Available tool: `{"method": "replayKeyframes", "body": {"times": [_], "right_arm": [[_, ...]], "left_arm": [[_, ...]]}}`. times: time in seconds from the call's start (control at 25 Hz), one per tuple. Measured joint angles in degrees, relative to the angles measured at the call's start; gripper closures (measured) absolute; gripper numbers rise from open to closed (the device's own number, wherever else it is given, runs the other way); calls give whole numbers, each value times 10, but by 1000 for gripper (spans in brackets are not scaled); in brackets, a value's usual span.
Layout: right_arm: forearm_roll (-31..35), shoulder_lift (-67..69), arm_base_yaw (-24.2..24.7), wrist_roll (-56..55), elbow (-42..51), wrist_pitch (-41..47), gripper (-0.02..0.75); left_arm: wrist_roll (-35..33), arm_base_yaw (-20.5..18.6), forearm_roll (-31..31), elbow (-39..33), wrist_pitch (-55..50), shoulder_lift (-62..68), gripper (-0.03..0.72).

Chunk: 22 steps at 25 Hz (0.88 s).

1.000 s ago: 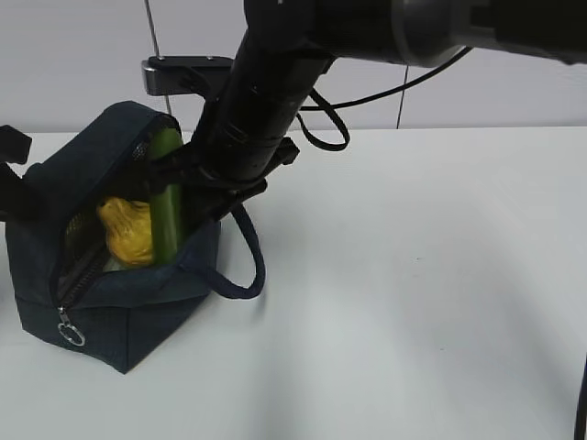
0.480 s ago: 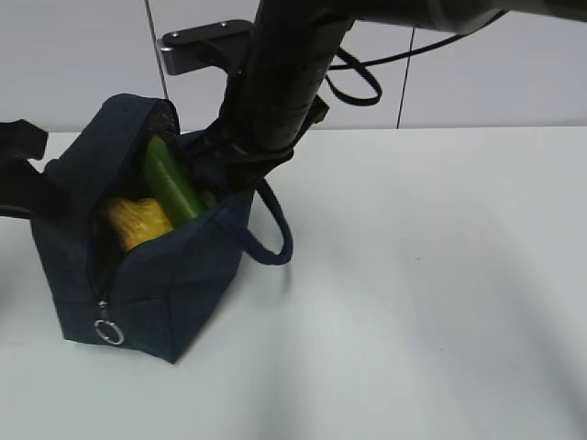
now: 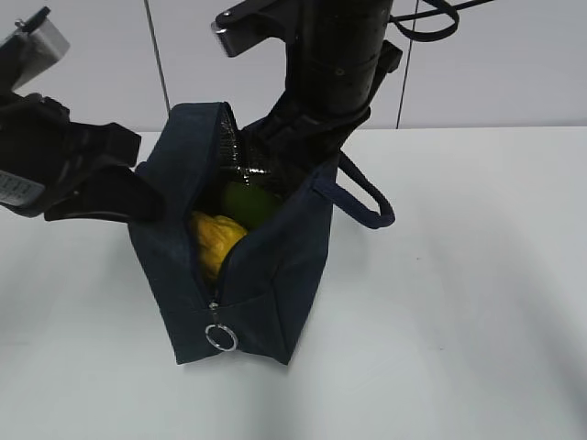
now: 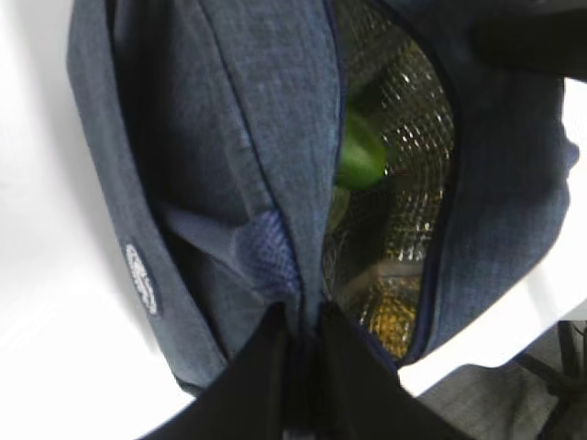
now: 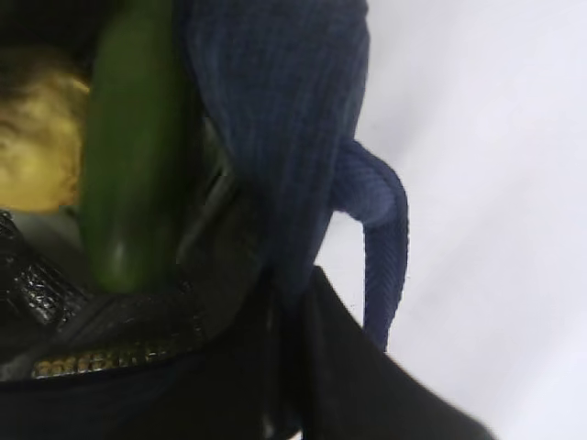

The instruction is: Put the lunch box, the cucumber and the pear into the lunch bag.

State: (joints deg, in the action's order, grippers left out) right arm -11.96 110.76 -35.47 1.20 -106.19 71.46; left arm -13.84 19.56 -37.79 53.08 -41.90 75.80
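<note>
The navy lunch bag (image 3: 266, 275) stands on the white table with its top open. The yellow pear (image 3: 216, 240) and the green cucumber (image 3: 246, 197) lie inside it. My left gripper (image 3: 147, 197) is shut on the bag's left rim; the left wrist view shows its jaws closed on the fabric edge (image 4: 298, 321), with the cucumber (image 4: 359, 156), the pear (image 4: 393, 316) and the silvery lining (image 4: 413, 183) beyond. My right gripper (image 3: 293, 156) is shut on the bag's right rim (image 5: 289, 284), beside the cucumber (image 5: 128, 165) and the pear (image 5: 37, 147). A pale box edge (image 4: 390, 268), perhaps the lunch box, shows under the pear.
The bag's strap handle (image 3: 367, 197) loops out to the right over the table, also seen in the right wrist view (image 5: 385, 247). The silver ring pull (image 3: 220, 337) hangs at the bag's front. A white wall stands behind the table.
Both grippers have carried the bag to the right and turned it more upright. The cucumber has sunk deeper inside. The left arm has come into view at the left.
</note>
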Motion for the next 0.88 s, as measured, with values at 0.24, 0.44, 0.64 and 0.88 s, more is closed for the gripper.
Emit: {"method": "replayKeyframes", "body": {"times": [0.24, 0.44, 0.64, 0.88], "right_arm": [[-9, 0, 1, 0, 0, 3, 727], [-11, 0, 1, 0, 0, 3, 727], [-2, 0, 2, 0, 0, 3, 678], [12, 0, 2, 0, 0, 0, 405]], "left_arm": [[-1, 27, -17, 0, 7, 36, 687], [-1, 28, -25, 0, 9, 40, 687], [-1, 29, -28, 0, 11, 40, 672], [-1, 29, -31, 0, 12, 40, 521]]}}
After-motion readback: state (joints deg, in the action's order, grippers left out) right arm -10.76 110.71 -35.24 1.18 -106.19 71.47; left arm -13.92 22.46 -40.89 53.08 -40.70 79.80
